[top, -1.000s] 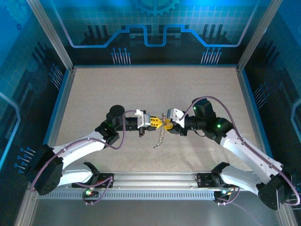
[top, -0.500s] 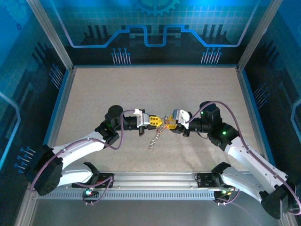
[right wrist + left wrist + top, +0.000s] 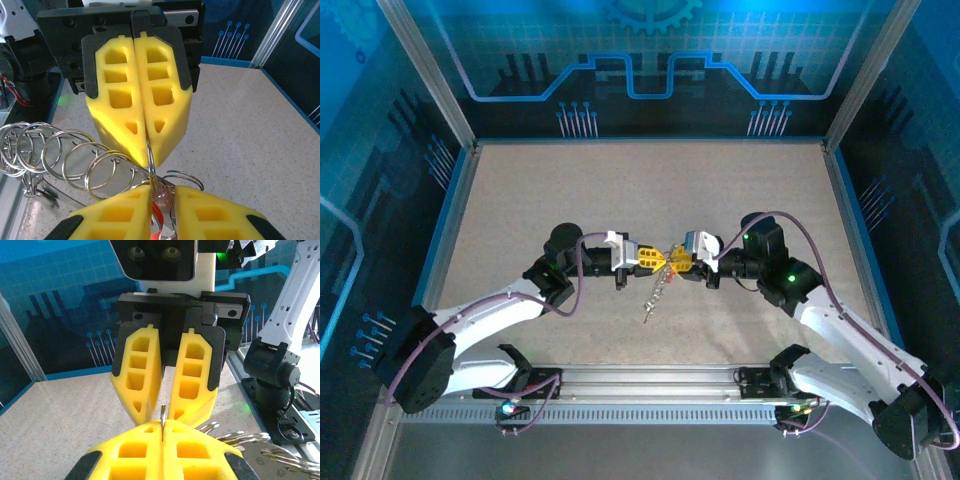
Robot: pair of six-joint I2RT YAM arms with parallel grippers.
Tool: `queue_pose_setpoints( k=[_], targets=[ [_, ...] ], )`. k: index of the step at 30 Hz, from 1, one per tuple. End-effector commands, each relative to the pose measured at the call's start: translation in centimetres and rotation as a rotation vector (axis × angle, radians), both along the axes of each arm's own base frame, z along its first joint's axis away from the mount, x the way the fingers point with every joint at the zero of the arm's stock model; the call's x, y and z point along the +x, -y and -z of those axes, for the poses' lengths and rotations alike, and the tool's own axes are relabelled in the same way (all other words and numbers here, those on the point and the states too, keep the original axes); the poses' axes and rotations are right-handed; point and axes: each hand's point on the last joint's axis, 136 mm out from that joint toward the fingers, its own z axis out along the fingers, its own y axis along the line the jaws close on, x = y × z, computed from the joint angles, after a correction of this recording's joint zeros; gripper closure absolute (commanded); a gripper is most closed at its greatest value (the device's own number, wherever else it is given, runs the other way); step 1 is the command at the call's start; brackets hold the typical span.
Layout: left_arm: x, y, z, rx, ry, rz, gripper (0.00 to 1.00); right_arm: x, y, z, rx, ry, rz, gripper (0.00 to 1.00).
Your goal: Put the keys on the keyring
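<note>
My left end effector (image 3: 655, 259) is closed tight on the keyring (image 3: 149, 159). It pinches the thin silver wire right at its tips, and the wire stands up edge-on out of the seam between them. My right end effector (image 3: 678, 264) meets the keyring from the opposite side, tip to tip with the left one, both raised above the middle of the desk (image 3: 540, 200). The right one stands slightly parted, with the same wire running through the narrow gap. I cannot tell whether it presses on the wire or only brackets it. Just below the wire, low in that gap, a red tag (image 3: 157, 222) shows; the key it belongs to is too hidden for me to make out. From the pinched spot a row of silver loops (image 3: 65, 155) trails off the keyring. In the right wrist view they fan out to the left of the wire, overlapping one another, and in the left wrist view they lie low to its right. From above, this strand hangs down from the keyring's held point toward my bases, slanting a little to my left, with its lower end in the air, well above the desk.
</note>
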Motion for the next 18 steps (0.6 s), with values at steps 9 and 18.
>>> queue_pose_setpoints(
  k=[9,18],
  targets=[
    [-0.2,0.7,-2.5,-0.071,0.055,0.051,1.0,0.0,-0.6,-0.9,0.057,-0.005,-0.024,0.95],
    [0.3,-0.3,0.7,0.113,0.01,-0.031,0.77,-0.2,0.1,-0.3,-0.069,0.043,0.006,1.0]
  ],
)
